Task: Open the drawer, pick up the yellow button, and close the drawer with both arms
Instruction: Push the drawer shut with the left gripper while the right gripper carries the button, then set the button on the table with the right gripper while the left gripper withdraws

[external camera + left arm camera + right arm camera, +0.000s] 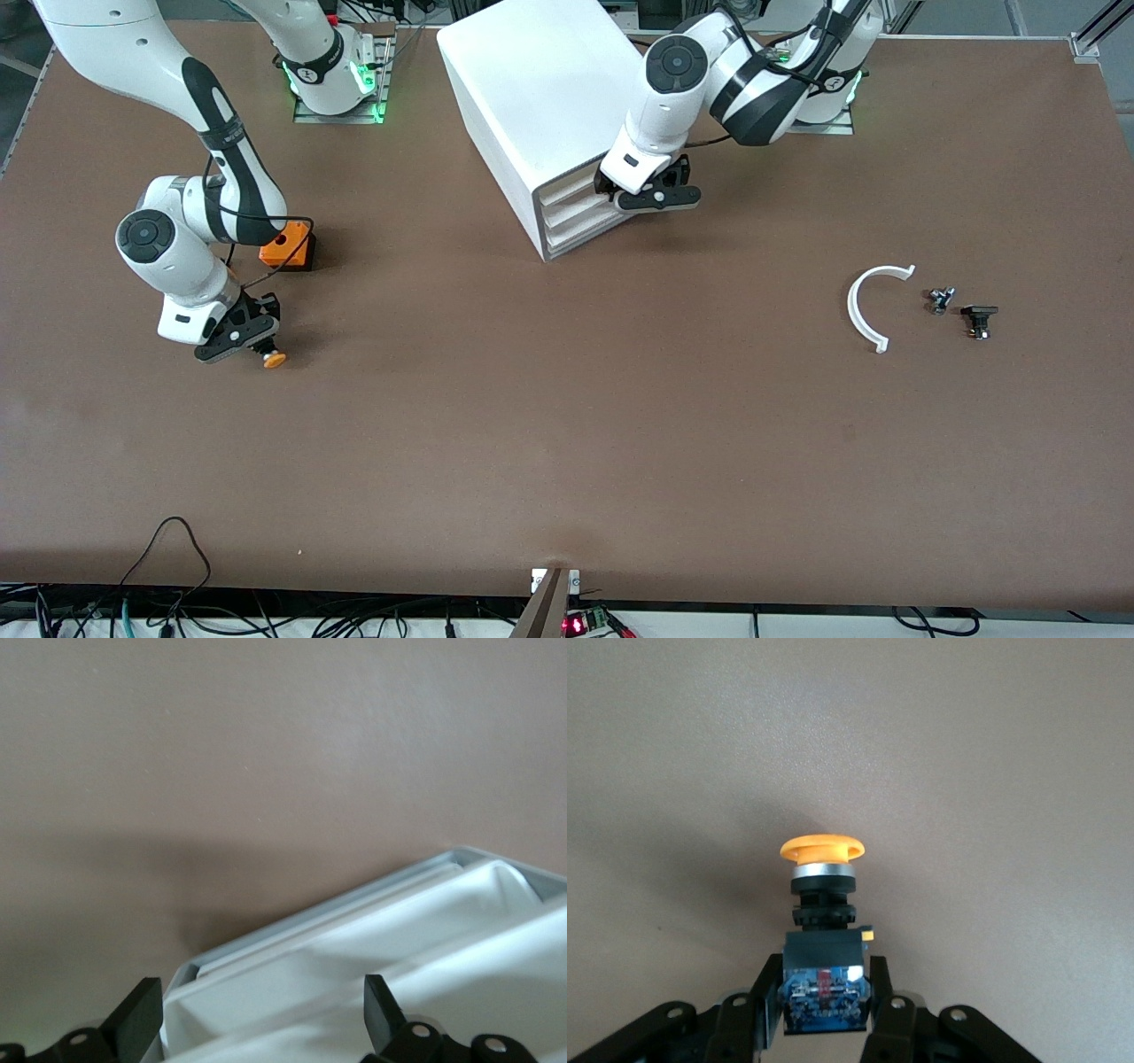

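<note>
Orange mushroom-capped button [821, 904] between right tool [822, 1005] fingers, apparently being released

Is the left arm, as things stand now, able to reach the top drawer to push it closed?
Probably yes. The left hand hangs open right in front of the drawer, nothing between them. The right hand is away, releasing the button.

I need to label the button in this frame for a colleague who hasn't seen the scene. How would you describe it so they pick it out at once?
Start at the right arm's end of the table, where an orange cube sits. Nearer the front camera than the cube, the right gripper is opening around the button, just above the tabletop. Unlike the blocky cube with its hole, it is tiny, with a black body and a round orange mushroom cap.
</note>
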You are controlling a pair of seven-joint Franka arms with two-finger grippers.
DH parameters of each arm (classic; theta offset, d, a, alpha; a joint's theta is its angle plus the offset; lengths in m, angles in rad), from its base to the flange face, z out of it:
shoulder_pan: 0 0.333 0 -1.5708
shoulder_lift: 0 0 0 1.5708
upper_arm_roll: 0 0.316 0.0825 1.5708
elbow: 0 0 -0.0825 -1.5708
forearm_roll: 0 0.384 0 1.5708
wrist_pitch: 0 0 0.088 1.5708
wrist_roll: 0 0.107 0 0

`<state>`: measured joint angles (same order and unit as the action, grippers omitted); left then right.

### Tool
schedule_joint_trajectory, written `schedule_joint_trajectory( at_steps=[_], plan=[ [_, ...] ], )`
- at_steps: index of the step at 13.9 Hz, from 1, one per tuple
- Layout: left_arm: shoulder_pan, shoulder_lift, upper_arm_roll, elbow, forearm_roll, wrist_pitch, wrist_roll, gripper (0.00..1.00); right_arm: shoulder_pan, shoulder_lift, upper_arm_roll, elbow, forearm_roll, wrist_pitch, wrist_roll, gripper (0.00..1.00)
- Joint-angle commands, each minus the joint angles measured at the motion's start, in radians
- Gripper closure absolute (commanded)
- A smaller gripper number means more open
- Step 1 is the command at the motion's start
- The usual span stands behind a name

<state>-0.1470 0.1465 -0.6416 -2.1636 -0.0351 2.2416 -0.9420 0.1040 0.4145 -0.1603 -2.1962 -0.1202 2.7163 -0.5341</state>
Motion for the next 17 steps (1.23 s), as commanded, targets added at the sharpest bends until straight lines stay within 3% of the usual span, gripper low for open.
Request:
schedule_joint_trajectory(
  at_steps=[1, 3, 7, 9, 12, 17],
  plan=[
    [0.121, -0.022, 0.031, 0.022, 0.014, 0.004, 0.002, 0.00, -0.017, -0.017, 0.018, 0.006, -0.001, 0.007, -0.018, 0.00],
    [0.138, -0.027, 0.127, 0.073, 0.026, 0.019, 0.017, 0.00, -0.017, -0.028, 0.025, 0.027, 0.023, -0.030, 0.037, 0.00],
    [0.141, -0.074, 0.310, 0.143, 0.027, -0.066, 0.383, 0.00, -0.017, -0.057, 0.070, 0.191, 0.115, -0.318, 0.153, 0.00],
    [0.139, -0.099, 0.382, 0.256, 0.027, -0.236, 0.481, 0.00, -0.015, -0.065, 0.090, 0.335, 0.177, -0.523, 0.239, 0.00],
    [0.135, -0.134, 0.465, 0.398, 0.027, -0.474, 0.606, 0.00, -0.015, -0.065, 0.134, 0.508, 0.182, -0.767, 0.426, 0.00],
    [0.133, -0.146, 0.573, 0.559, 0.023, -0.687, 0.750, 0.00, -0.012, -0.106, 0.199, 0.665, 0.168, -1.054, 0.604, 0.00]
  ],
)
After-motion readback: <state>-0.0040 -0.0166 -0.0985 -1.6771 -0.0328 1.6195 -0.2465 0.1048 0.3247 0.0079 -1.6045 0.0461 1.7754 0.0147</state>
